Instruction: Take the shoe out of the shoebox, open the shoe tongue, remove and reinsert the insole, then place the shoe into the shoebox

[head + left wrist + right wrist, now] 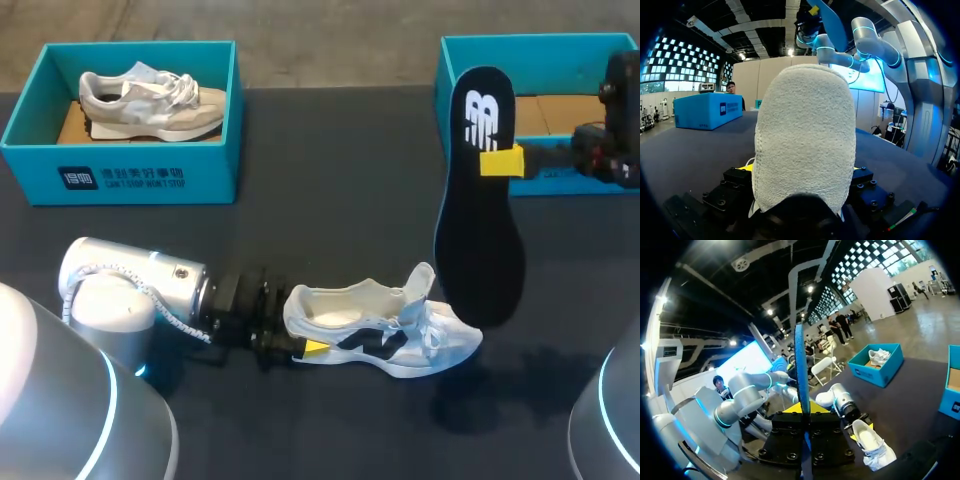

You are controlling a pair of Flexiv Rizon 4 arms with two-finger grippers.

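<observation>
Left claw (298, 335): clamped on the heel of the white shoe (385, 335), a finger on each side of it; its arm entered from 8 o'clock.
Right claw (500, 160): closed on the insole (482, 240), gripping it near its upper third; its arm entered from 3 o'clock.
White shoe: lay on the dark worktop (330, 230) at about 5 o'clock from the centre, with the heel toward 9 o'clock, the toe toward 3 o'clock and the opening showing.
Tongue (420, 285): stood pulled up and forward, at 12 o'clock from the laces.
Insole: black, held upright above the worktop, logo end at 12 o'clock. The lower end was at 6 o'clock, close by the shoe's toe; I could not tell whether they touched.
Empty shoebox (450, 75): teal, at the 2 o'clock corner, behind the insole.
Second shoebox (130, 175): teal, at the 10 o'clock corner, with a beige shoe (150, 100) inside, well apart from both claws.
</observation>
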